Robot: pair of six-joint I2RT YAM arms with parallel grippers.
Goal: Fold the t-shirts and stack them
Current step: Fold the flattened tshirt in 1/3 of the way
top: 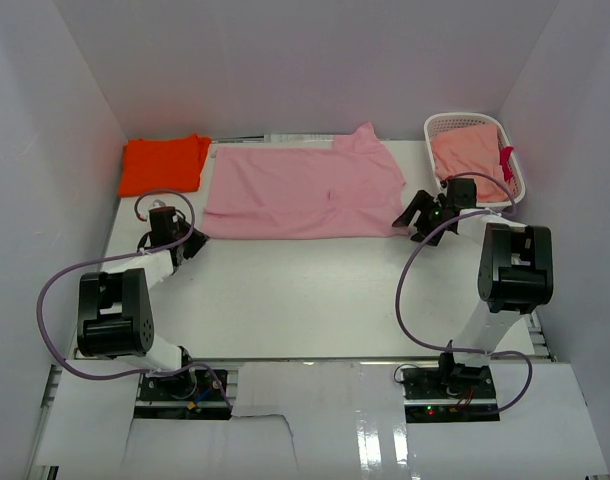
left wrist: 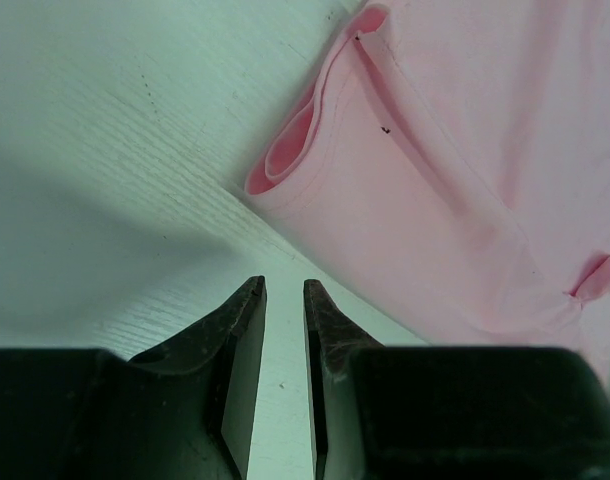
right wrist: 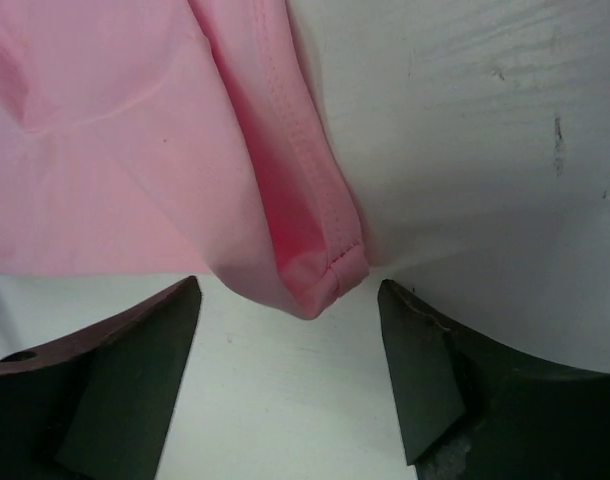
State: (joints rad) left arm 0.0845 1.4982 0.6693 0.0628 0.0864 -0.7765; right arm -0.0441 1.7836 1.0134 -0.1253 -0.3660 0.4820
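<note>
pink shirt point(top: 300, 192) lies spread for folding; right gripper point(right wrist: 290, 375) gapes around its hemmed corner, left gripper point(left wrist: 285, 300) (nearly closed, empty) waits just short of the opposite corner.

Even, bright white light fills the enclosure, soft and from overhead, so the desk point(top: 305, 290) carries only faint shadows under the arms. Glossy sheets at the near edge throw back glare. The top view is sharp. In both wrist views the dark fingers point(left wrist: 240, 340) sit blurred up close, with a grey shadow pooled on the desk beside them.
</note>
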